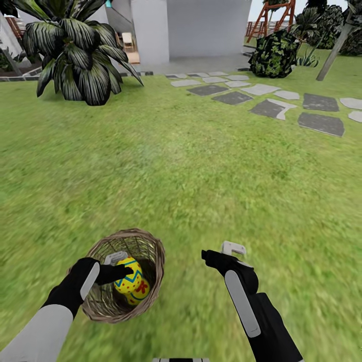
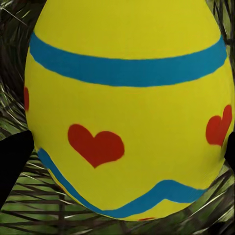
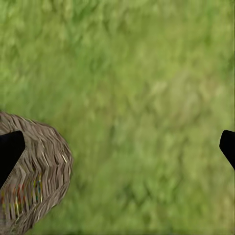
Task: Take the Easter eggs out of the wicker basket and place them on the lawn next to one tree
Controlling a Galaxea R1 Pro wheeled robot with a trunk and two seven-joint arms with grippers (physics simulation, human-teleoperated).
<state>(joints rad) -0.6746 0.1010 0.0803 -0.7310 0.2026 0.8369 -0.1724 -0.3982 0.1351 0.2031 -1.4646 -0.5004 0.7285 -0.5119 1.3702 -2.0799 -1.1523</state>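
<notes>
The wicker basket [image 1: 151, 242] sits on the lawn [image 1: 191, 166] just in front of me. Two yellow Easter eggs show inside it: an upper egg [image 1: 128, 277] with blue bands and a lower egg [image 1: 141, 294] with a red flower. My left gripper [image 1: 123, 266] reaches into the basket and is shut on the upper egg [image 2: 127, 112], a fingertip [image 2: 14, 161] pressed to each side. My right gripper [image 1: 221, 251] hangs open over bare grass to the right of the basket [image 3: 39, 171].
A short palm [image 1: 80, 50] stands far left. Grey stepping stones [image 1: 281, 100] cross the grass far right, near a dark shrub [image 1: 274, 53] and a leaning grey trunk [image 1: 334, 48]. A white house wall [image 1: 201, 25] closes the back.
</notes>
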